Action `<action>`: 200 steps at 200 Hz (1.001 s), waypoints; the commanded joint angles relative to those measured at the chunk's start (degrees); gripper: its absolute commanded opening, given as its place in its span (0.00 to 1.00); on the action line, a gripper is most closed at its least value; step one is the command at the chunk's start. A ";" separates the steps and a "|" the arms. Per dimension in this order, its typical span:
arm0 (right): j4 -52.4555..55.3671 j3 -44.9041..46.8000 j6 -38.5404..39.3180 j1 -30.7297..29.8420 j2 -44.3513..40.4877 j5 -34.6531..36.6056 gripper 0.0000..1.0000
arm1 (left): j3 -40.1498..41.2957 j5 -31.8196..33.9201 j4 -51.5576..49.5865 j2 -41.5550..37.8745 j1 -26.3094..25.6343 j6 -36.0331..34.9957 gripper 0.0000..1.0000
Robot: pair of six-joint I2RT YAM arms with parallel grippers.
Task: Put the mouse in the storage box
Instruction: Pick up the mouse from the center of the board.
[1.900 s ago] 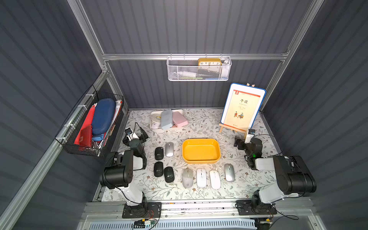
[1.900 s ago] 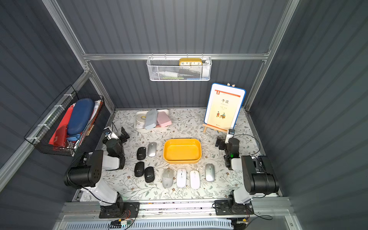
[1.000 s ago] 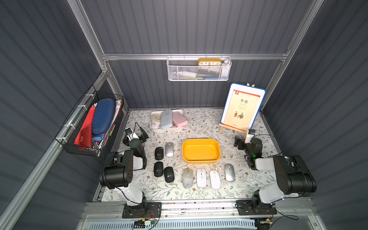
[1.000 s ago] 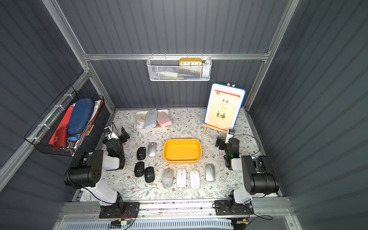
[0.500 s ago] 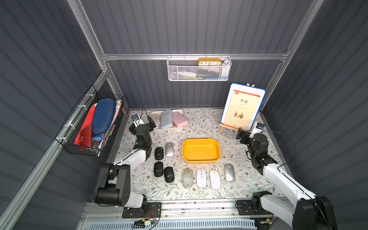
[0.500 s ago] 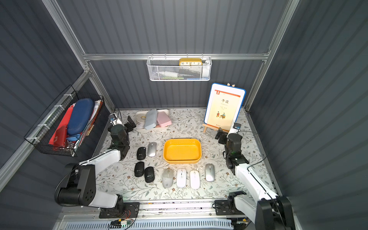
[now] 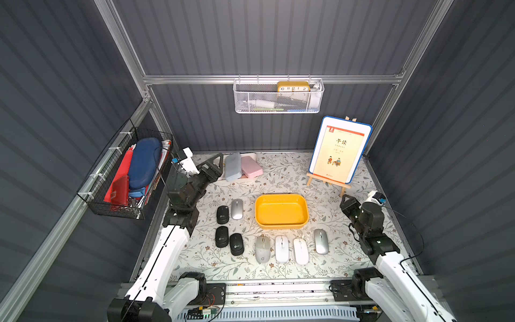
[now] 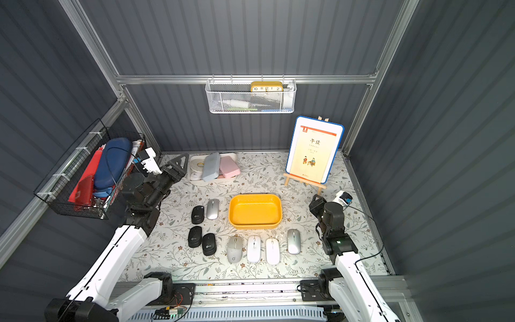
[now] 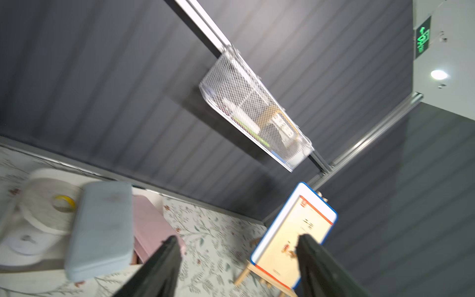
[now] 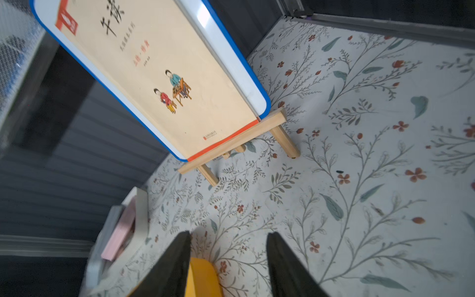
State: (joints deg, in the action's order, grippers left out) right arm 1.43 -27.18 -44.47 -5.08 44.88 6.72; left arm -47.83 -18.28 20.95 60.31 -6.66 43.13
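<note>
Toward the front edge of the counter (image 7: 328, 267) from the right claw (image 7: 345, 201), the silver mouse (image 7: 321, 241) lies front-to-back, nearer it than the left claw (image 7: 216, 164); both claws gape, apparently empty.

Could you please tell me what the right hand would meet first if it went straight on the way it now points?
Probably the floral table mat. In the right wrist view only bare mat shows beyond the right hand, beside the storage box corner and short of the wooden easel. Depth is unclear.
</note>
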 commanded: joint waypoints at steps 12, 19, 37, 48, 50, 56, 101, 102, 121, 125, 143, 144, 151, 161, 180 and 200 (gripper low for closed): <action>13.21 -9.24 3.03 -0.51 6.54 -5.71 0.00 | 1.19 -10.03 1.23 3.61 0.59 8.25 0.00; 14.63 -10.22 3.39 -1.19 7.32 -4.06 0.03 | 2.51 -8.81 1.69 3.32 0.59 10.30 0.00; 19.43 -13.49 8.20 -3.53 8.50 -2.17 0.35 | 5.11 -2.24 0.30 -0.02 0.59 11.54 0.00; 22.84 -16.22 13.64 -6.29 9.88 -2.57 0.38 | 5.38 -2.46 -2.27 -1.51 0.84 12.55 0.00; 23.60 -16.92 14.66 -6.92 10.36 -2.94 0.39 | 4.88 -2.81 -3.01 -1.49 0.92 11.94 0.00; 29.07 -20.27 16.79 -8.53 12.48 -3.16 0.40 | 2.79 -3.44 -5.79 -0.80 0.86 8.45 0.00; 48.35 -30.49 15.05 -17.59 21.00 7.02 0.43 | -7.92 0.95 -31.77 7.96 -5.76 1.75 0.25; 48.42 -30.31 14.95 -17.59 20.93 6.96 0.43 | -8.08 1.00 -32.29 8.28 -6.01 1.46 0.26; 48.48 -27.22 11.57 -17.59 19.96 5.59 0.44 | -8.17 4.12 -36.41 10.77 -14.45 0.23 0.48; 48.34 -26.60 11.52 -17.64 19.91 4.44 0.44 | -7.53 4.66 -35.76 10.87 -16.86 0.56 0.52; 48.52 -24.21 10.11 -18.30 20.73 1.82 0.45 | -4.94 4.78 -31.43 13.25 -25.18 1.79 0.63; 48.42 -24.09 10.11 -18.39 20.84 1.63 0.45 | -4.88 4.76 -31.20 13.38 -25.48 1.79 0.63; 48.02 -23.15 10.35 -18.77 21.43 -0.12 0.46 | -4.61 4.40 -29.87 14.74 -27.49 1.47 0.64; 48.10 -22.00 10.26 -19.12 22.35 -2.74 0.48 | -4.53 4.02 -28.23 16.46 -29.07 1.98 0.66; 45.98 -18.54 9.04 -19.92 22.79 -7.08 0.51 | -1.99 1.65 -22.80 17.21 -31.70 4.56 0.73; 44.54 -16.48 8.12 -20.55 23.12 -8.65 0.55 | -0.07 1.11 -21.10 17.37 -34.25 5.83 0.75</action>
State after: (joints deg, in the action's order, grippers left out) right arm 46.65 -45.63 -34.30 -24.73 67.68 2.39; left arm -49.63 -15.70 -4.36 77.69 -38.57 47.18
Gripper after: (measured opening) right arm 0.535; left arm 0.740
